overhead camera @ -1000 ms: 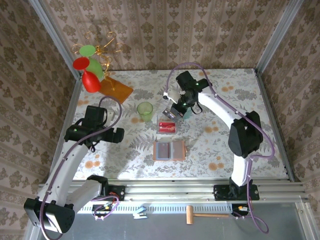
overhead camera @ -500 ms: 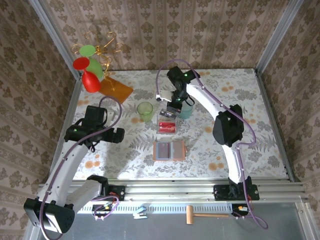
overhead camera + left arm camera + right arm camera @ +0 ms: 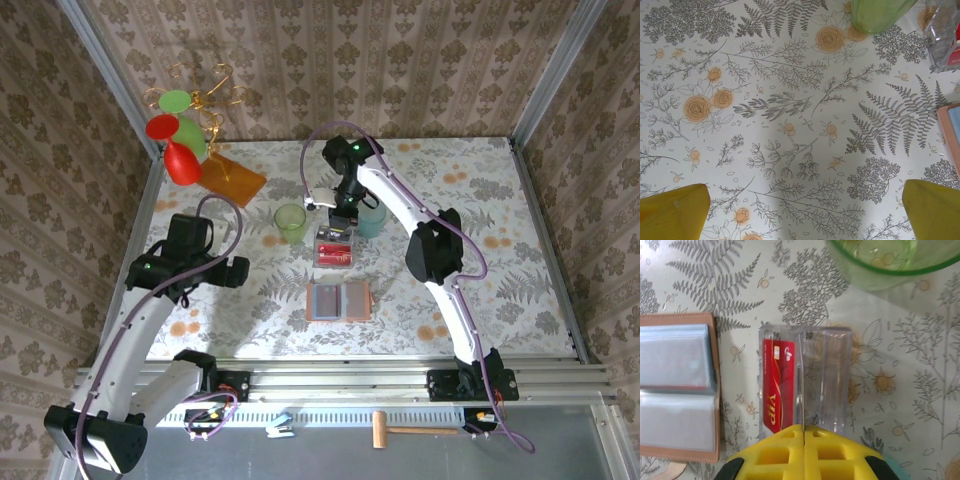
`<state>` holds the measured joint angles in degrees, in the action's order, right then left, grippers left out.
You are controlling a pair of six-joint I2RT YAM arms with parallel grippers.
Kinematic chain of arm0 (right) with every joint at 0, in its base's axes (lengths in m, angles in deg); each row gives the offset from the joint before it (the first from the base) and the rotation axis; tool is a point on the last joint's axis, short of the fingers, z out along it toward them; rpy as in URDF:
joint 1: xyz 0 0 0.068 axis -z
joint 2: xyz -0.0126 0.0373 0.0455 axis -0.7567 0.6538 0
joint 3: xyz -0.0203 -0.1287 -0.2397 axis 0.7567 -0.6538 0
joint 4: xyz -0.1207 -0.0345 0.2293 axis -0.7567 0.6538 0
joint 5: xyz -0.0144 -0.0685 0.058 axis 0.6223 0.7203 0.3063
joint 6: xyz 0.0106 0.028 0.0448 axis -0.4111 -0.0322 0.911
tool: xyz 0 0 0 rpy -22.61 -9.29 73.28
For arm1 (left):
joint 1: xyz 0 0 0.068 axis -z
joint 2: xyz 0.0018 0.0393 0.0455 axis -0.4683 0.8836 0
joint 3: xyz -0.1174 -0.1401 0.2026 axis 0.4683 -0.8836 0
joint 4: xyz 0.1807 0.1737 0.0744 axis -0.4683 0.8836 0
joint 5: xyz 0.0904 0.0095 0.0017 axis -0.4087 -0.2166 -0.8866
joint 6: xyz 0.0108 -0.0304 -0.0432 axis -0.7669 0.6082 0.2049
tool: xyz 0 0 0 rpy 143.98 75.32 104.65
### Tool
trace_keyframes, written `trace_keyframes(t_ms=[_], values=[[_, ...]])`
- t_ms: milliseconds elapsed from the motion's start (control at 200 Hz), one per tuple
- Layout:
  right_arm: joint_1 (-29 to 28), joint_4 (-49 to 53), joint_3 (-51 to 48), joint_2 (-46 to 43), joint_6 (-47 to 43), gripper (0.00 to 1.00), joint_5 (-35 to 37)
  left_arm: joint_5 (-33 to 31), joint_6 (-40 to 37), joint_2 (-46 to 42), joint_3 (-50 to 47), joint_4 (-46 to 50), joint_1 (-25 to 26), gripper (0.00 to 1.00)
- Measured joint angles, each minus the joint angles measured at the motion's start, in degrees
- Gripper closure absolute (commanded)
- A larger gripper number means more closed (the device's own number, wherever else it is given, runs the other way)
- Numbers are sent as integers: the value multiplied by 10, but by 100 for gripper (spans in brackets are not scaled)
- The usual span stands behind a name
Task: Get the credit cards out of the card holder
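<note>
The card holder (image 3: 338,300) lies open and flat at mid-table, its grey-blue panels up; it also sits at the left of the right wrist view (image 3: 675,390). Just beyond it stands a clear plastic box (image 3: 335,250) with a red credit card (image 3: 777,385) marked VIP inside. My right gripper (image 3: 338,224) hangs over the box's far end, fingers (image 3: 770,455) shut on a thin dark card (image 3: 802,375) seen edge-on above the box (image 3: 830,380). My left gripper (image 3: 236,270) hovers open over bare table to the left, yellow fingers (image 3: 672,212) wide apart.
A green cup (image 3: 290,222) stands left of the box and a teal cup (image 3: 372,220) right of it. An orange-brown board (image 3: 232,176) and a stand with red and green cups (image 3: 180,135) occupy the back left corner. Patterned walls enclose the table.
My right arm has turned and lowered the card a little, staying over the clear box. The left arm has stayed put.
</note>
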<state>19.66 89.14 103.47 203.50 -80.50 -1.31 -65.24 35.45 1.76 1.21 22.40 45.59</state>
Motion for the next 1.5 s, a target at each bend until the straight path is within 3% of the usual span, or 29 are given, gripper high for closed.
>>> trace_keyframes(t_ms=[715, 1500], values=[[0, 19, 13, 25, -7, 100, -2, -13, 0, -3, 0, 0, 0, 1], [0, 32, 20, 25, 148, 100, -2, -13, 0, -5, 0, 0, 0, 1]])
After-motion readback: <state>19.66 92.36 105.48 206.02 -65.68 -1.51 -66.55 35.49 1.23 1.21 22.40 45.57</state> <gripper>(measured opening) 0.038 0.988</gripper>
